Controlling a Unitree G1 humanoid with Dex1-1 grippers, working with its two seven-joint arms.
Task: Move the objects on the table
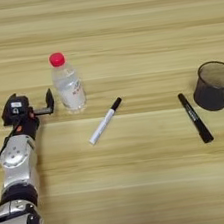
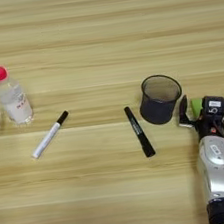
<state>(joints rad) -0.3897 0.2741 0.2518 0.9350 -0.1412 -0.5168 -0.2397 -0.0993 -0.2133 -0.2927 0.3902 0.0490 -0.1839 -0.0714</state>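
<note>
Only the right eye view clearly shows the right gripper (image 2: pixel 206 106), fingers apart around the green block (image 2: pixel 197 106); the left gripper (image 1: pixel 31 102) is open beside the bottle (image 1: pixel 68 85).

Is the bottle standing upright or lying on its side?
Upright: the bottle stands on its base, red cap on top.

Bottle (image 1: pixel 68 85) upright, red cap; white marker (image 1: pixel 105 120), black marker (image 2: pixel 139 131) flat; mesh cup (image 2: pixel 159 99) upright; green block (image 2: pixel 197 106) beside cup

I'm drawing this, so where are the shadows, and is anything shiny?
Left eye view: soft even light, only a faint shadow under the bottle. Right eye view: no glare on the table; the mesh cup looks darkest.
</note>
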